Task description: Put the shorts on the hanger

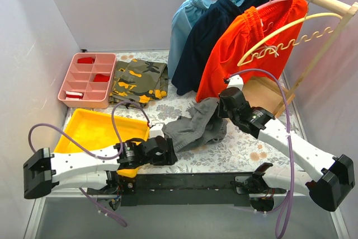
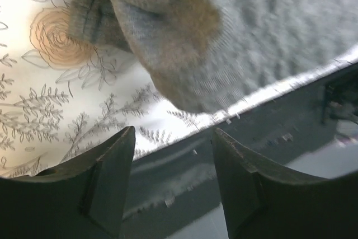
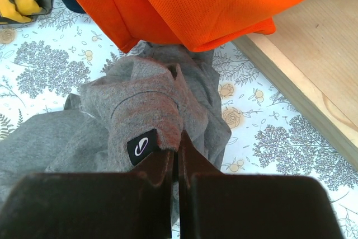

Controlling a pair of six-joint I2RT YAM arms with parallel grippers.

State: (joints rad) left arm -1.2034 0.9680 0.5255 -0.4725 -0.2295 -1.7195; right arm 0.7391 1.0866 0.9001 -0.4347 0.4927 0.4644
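R gripper (image 3: 176,152) clamped tight on grey shorts (image 1: 193,127) mid-table; L gripper (image 2: 173,155) about half open, holding nothing, by their near-left edge.

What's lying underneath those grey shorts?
Floral table cover shows beside the grey shorts and seems to continue beneath. Anything else under them is hidden by fabric.
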